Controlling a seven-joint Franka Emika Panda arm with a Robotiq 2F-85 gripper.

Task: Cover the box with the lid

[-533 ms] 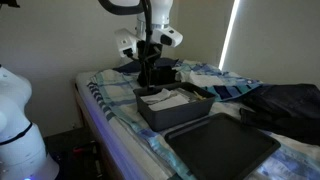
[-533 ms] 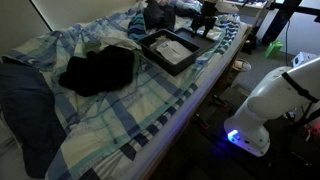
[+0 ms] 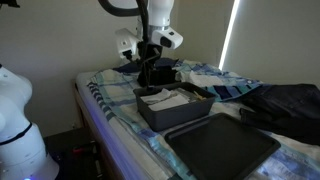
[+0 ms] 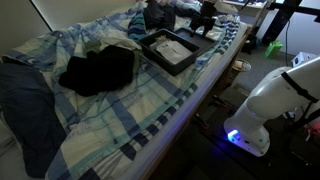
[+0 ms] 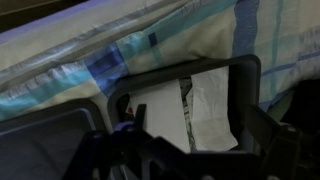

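The box (image 3: 172, 108) is a dark grey bin on the plaid bedding with white paper inside. It also shows in an exterior view (image 4: 170, 52) and in the wrist view (image 5: 245, 75). The lid (image 3: 222, 148) lies flat on the bed beside the box, on the side away from the arm. My gripper (image 3: 148, 72) hangs above the box and holds nothing. In the wrist view the gripper (image 5: 198, 150) shows dark fingers spread apart over the box's white paper.
A dark cloth bundle (image 4: 100, 70) lies on the bedding near the box and shows in both exterior views (image 3: 288, 105). The bed edge (image 4: 205, 95) drops off beside the box. A white rounded machine (image 4: 280, 100) stands on the floor by the bed.
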